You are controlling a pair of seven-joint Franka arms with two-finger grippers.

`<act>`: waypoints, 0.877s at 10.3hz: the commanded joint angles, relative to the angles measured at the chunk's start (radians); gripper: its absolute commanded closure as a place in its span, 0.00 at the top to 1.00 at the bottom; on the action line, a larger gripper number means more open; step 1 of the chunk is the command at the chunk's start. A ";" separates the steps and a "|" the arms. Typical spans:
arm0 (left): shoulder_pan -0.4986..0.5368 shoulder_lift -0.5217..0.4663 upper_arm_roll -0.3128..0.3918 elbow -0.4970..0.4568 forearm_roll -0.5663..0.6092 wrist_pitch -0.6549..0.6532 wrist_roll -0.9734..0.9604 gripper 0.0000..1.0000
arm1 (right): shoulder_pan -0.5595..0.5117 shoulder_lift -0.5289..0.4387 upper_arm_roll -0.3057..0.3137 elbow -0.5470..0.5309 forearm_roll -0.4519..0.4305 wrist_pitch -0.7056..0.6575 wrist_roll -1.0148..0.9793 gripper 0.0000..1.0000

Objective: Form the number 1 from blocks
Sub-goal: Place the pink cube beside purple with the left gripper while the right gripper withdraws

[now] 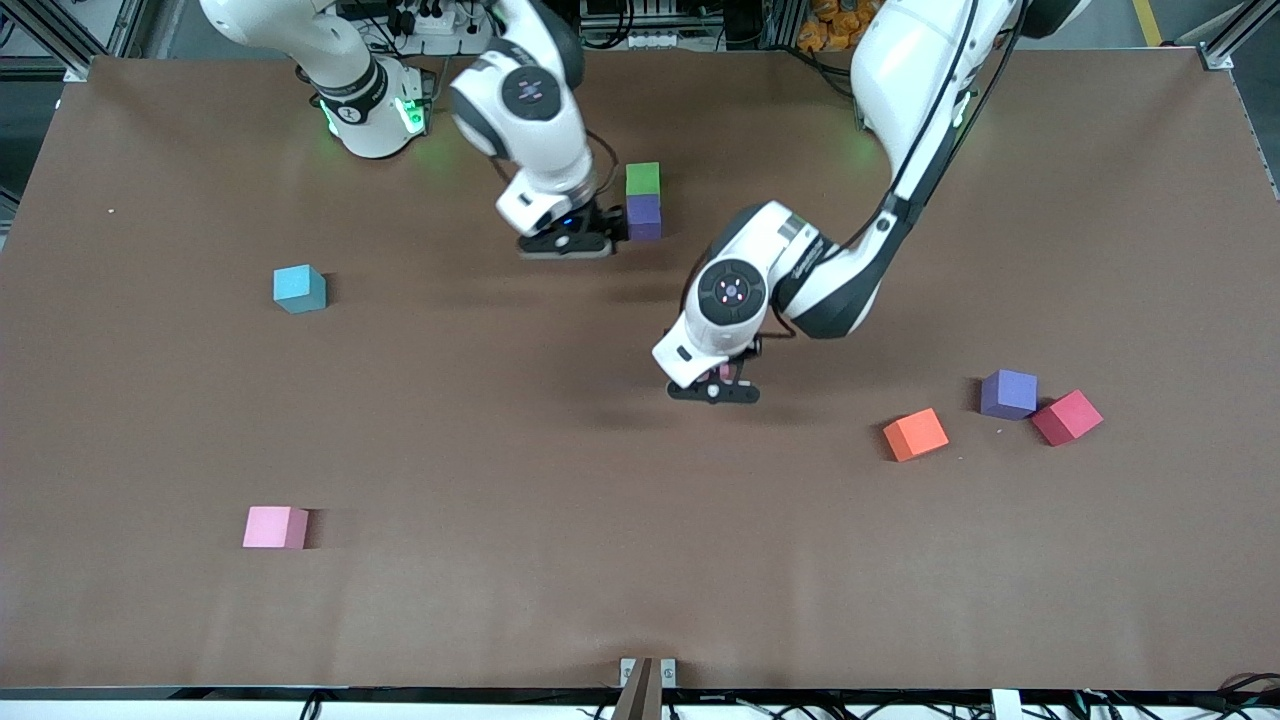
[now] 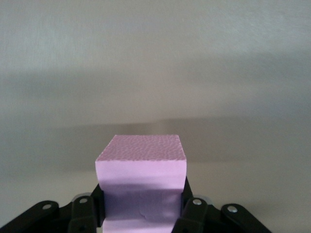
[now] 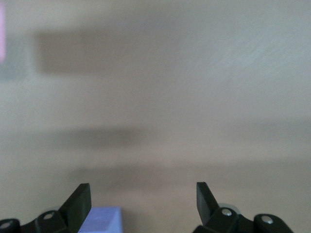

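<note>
A green cube (image 1: pixel 642 179) and a dark purple cube (image 1: pixel 643 217) lie touching in a line near the robots' bases, the purple one nearer the front camera. My right gripper (image 1: pixel 567 243) (image 3: pixel 143 201) stands open just beside that purple cube (image 3: pixel 102 219), which shows next to one finger (image 3: pixel 80 204). My left gripper (image 1: pixel 715 390) (image 2: pixel 141 213) hangs over the table's middle, shut on a pink cube (image 2: pixel 141 162). A second pink cube (image 1: pixel 275 527) lies toward the right arm's end. An orange cube (image 1: pixel 915 434) lies toward the left arm's end.
A lighter purple cube (image 1: pixel 1008 393) and a crimson red cube (image 1: pixel 1066 417) sit together just past the orange one, toward the left arm's end. A light blue cube (image 1: pixel 299 288) lies alone toward the right arm's end. Everything but the pink cube in my left gripper rests on the brown table (image 1: pixel 500 600).
</note>
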 commanded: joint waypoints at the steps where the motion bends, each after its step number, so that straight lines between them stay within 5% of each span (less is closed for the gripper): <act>1: -0.031 -0.045 -0.008 -0.020 -0.090 -0.030 -0.131 0.00 | -0.173 -0.093 0.024 -0.019 -0.019 -0.069 -0.102 0.96; 5: -0.065 -0.019 -0.083 -0.069 -0.087 0.015 -0.165 0.00 | -0.429 -0.063 0.024 0.065 -0.020 -0.069 -0.174 0.95; 9: -0.111 -0.010 -0.098 -0.120 -0.081 0.044 -0.167 0.00 | -0.639 0.114 0.013 0.280 -0.124 -0.066 -0.244 0.97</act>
